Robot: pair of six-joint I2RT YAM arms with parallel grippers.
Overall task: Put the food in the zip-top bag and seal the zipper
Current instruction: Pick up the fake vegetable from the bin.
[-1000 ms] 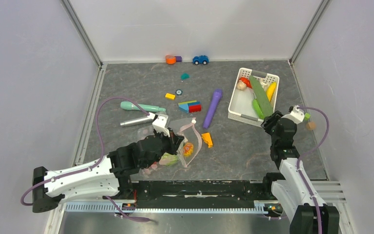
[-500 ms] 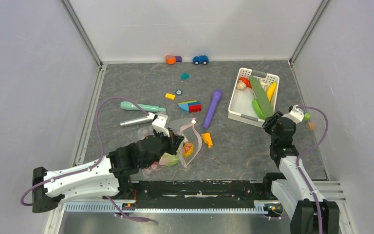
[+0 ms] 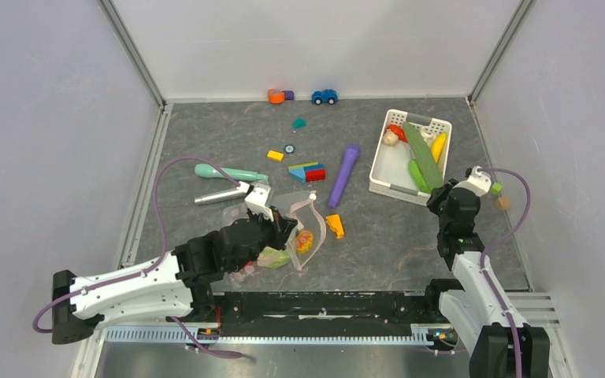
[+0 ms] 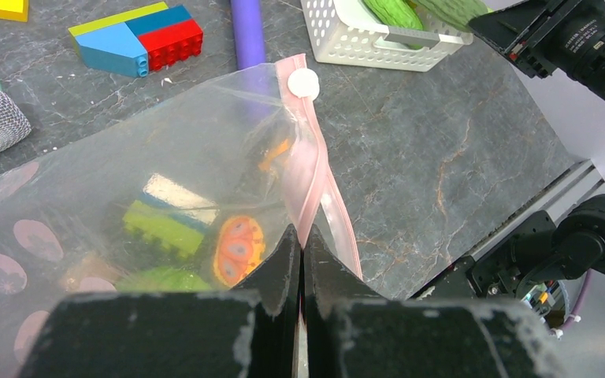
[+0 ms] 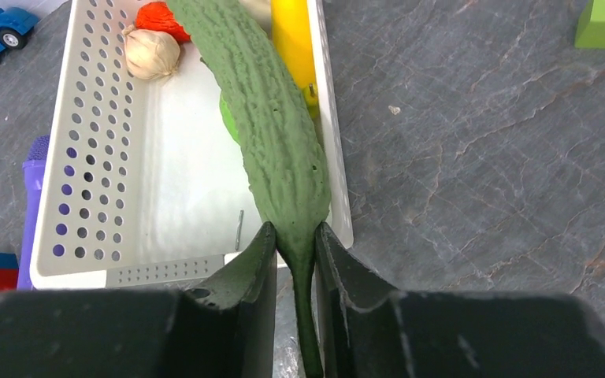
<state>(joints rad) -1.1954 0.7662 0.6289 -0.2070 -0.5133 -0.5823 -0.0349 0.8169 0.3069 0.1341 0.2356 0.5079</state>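
Right gripper point(image 5: 295, 256): closed on the thin stem of the cucumber point(image 5: 272, 118), six o'clock end; we judge it rigid, light, grippy. Body lies in the basket point(image 5: 87, 157). Left gripper point(image 4: 300, 252): pinching the zipper point(image 4: 307, 165) of the floppy bag point(image 4: 126, 173), seemingly firmly.

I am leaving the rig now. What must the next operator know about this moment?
Left gripper: shut on the zipper of the bag.
Right gripper: shut on the thin end of the cucumber, which lies across the near rim of the basket.
Done: an orange piece and a green piece are in the bag.
Left: bag the cucumber, banana, tomato and beige piece; seal the zipper, which looks open.
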